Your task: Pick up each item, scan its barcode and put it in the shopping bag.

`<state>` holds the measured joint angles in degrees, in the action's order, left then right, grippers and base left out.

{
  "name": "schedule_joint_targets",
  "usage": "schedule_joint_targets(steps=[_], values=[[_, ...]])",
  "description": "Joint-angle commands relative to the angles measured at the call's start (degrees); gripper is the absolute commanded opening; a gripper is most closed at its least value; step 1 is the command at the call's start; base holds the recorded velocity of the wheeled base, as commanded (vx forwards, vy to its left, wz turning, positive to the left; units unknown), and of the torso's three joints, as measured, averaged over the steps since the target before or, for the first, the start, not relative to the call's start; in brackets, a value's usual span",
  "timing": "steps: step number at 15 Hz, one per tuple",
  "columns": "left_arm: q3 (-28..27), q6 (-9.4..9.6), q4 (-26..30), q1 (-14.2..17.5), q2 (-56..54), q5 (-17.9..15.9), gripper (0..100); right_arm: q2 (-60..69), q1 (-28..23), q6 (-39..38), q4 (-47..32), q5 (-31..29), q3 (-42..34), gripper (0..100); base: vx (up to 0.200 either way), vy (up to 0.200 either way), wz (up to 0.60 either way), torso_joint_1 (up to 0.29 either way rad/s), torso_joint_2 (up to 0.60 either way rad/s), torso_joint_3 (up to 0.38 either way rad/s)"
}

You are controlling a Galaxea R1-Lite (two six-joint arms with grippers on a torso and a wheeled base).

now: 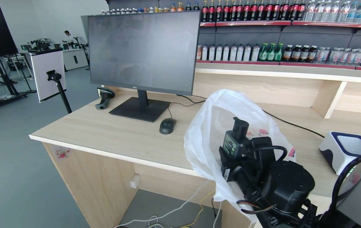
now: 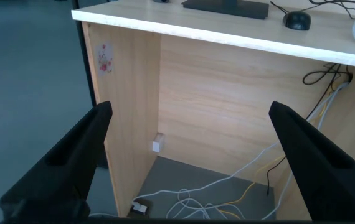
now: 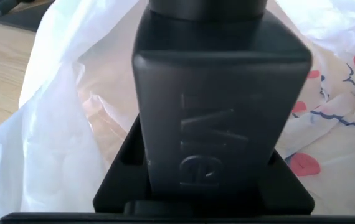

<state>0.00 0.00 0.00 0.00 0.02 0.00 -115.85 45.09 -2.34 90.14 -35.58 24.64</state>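
Nearest, the left gripper hung above counter height, its fingers spread wide and empty. The right gripper appeared clamped on a dark, square-shouldered bottle, whose long axis stood upright, across the gripper's reach, with the cap at the top. White film of the shopping bag lay around and behind the bottle, so it seemed to be inside the open mouth, and the right arm was by far the nearer one for a release. The barcode scanner sat at 3 o'clock from the bag, the mouse at 10 o'clock, and the monitor beyond it.
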Motion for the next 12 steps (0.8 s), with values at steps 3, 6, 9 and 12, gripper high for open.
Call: schedule_joint_targets(steps=[3,6,9,12], values=[[0.0,0.00,0.0,0.0,0.0,0.0,100,-1.4,-0.5,1.1,-0.1,-0.3,-0.3,0,0.000,0.000,0.00,0.000,0.00,0.000],[0.0,0.00,0.0,0.0,0.0,0.0,100,-2.2,-1.9,0.9,-0.1,-0.3,0.5,0,0.000,0.000,0.00,0.000,0.00,0.000],[0.0,0.00,0.0,0.0,0.0,0.0,100,-1.6,-1.9,0.8,-0.1,-0.4,1.6,0,0.000,0.000,0.00,0.000,0.00,0.000],[0.0,0.00,0.0,0.0,0.0,-0.1,100,0.3,-1.9,1.3,-0.1,-0.5,1.6,0,0.000,0.000,0.00,0.000,0.00,0.000]])
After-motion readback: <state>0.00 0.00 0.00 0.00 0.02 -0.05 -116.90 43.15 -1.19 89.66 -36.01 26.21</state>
